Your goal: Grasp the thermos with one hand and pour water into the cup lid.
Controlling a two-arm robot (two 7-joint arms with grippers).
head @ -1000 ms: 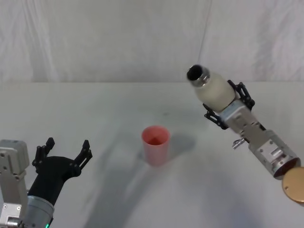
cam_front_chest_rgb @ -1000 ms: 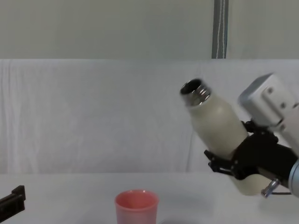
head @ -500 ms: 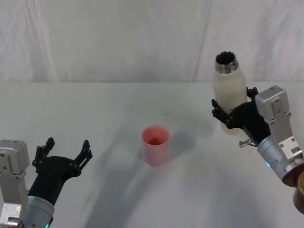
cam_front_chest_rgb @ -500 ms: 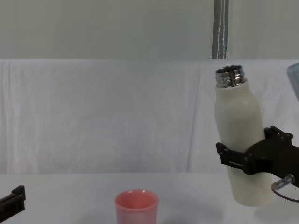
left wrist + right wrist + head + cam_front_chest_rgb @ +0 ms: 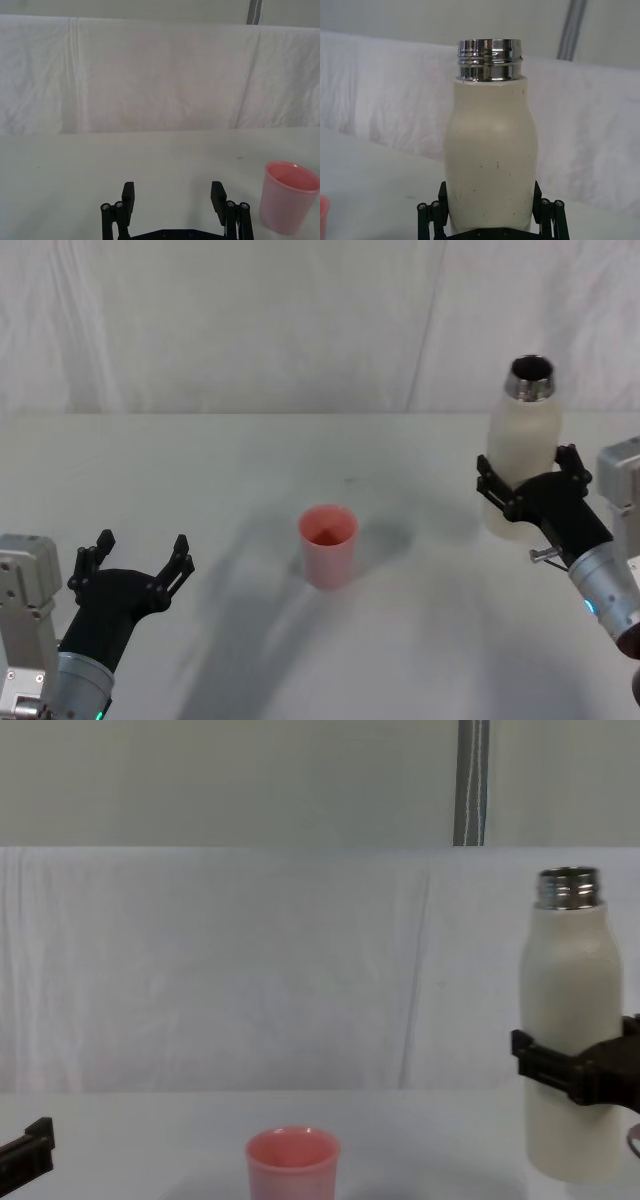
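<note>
The cream-white thermos (image 5: 523, 454) stands upright at the table's right, its open steel neck (image 5: 489, 60) pointing up. My right gripper (image 5: 530, 486) holds its lower body, black fingers (image 5: 548, 1068) on both sides. The same thermos (image 5: 569, 1038) rises at the right of the chest view. The pink cup lid stands upright mid-table, well to the left of the thermos, and appears as the cup lid in the left wrist view and the cup lid in the chest view. My left gripper (image 5: 135, 563) rests open at the near left, nothing between its fingers.
A white cloth covers the table (image 5: 250, 470) and hangs as a backdrop behind it. A grey vertical pole (image 5: 471, 782) stands behind the backdrop at the right. Bare tabletop lies between the cup lid and each gripper.
The thermos swung from tilted toward the cup lid back to upright and moved right, away from the cup lid. The left gripper has not moved.
</note>
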